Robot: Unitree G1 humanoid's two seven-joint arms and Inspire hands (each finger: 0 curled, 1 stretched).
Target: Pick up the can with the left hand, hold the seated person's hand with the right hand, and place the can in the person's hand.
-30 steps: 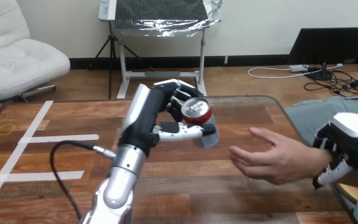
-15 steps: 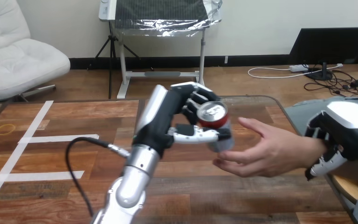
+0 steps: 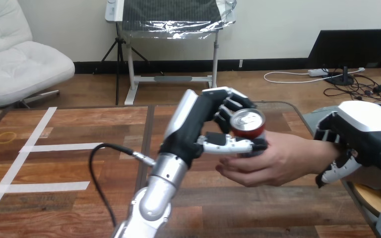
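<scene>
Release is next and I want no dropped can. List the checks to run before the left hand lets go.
1. Grip: left hand curled round the can: ok.
2. Can upright, top up: ok.
3. Can over the person's hand: ok.
4. Can's base resting on the palm: cannot tell, base hidden.
5. Support: right hand curled round the person's wrist: ok.
6. Person's fingers closed on the can: not ok, they lie open beneath it.

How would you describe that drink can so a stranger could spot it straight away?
Above the wooden table, find the robot's left hand, raised near the middle. The can sits in its curled grip, over the person's hand: red-sided, silver-topped, the only red thing there.
</scene>
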